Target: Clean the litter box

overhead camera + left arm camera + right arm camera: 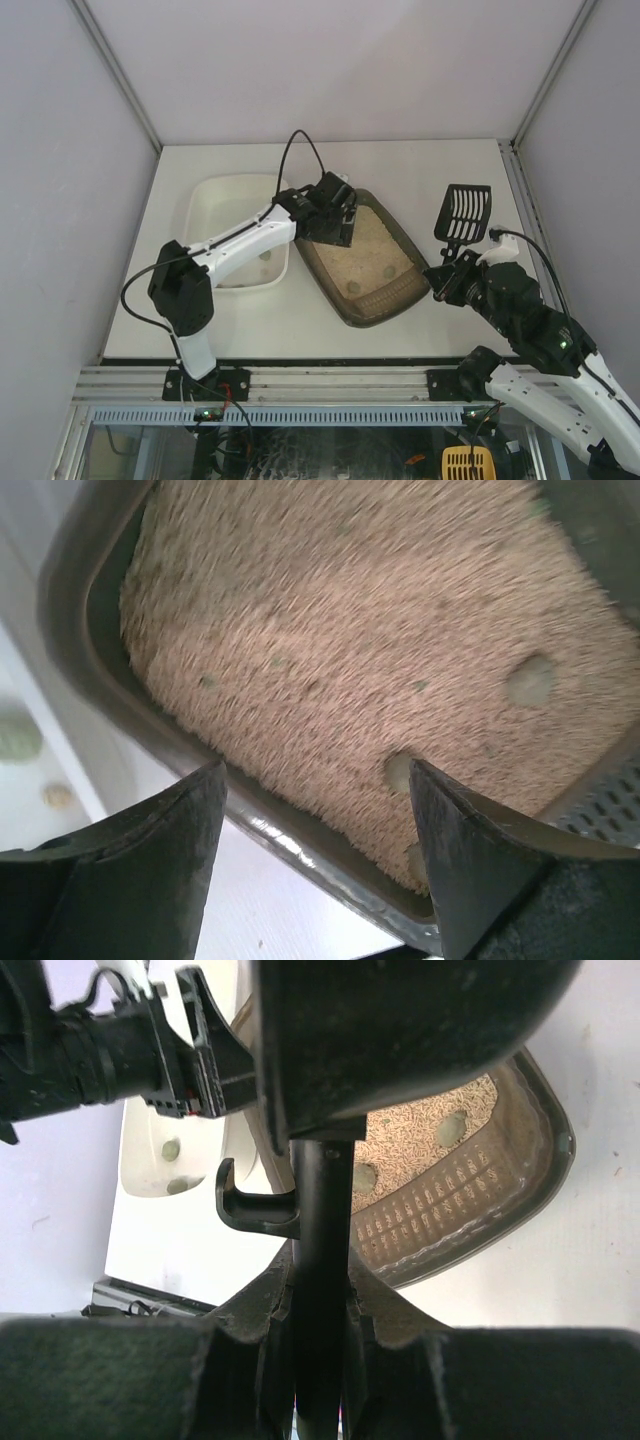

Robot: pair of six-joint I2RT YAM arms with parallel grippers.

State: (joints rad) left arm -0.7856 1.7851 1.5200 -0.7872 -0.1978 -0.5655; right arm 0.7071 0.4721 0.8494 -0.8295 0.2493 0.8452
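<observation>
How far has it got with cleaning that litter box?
Partly done. A few lumps already lie in the white tray. In hand: the right tool grips the scoop beside the litter box, and the left tool hangs open over its rim. Left: several more sit in the litter.

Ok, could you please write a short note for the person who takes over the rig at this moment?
Left gripper: jaws open over the litter box rim, holding nothing.
Right gripper: jaws shut on the scoop handle, scoop head raised to the right of the box.
White tray lies close beside the box, on its left.
Done: a few clumps lie in the white tray, apparently scooped out.
Left: at least two more clumps sit in the litter toward the box's near end; scoop them over.
</observation>
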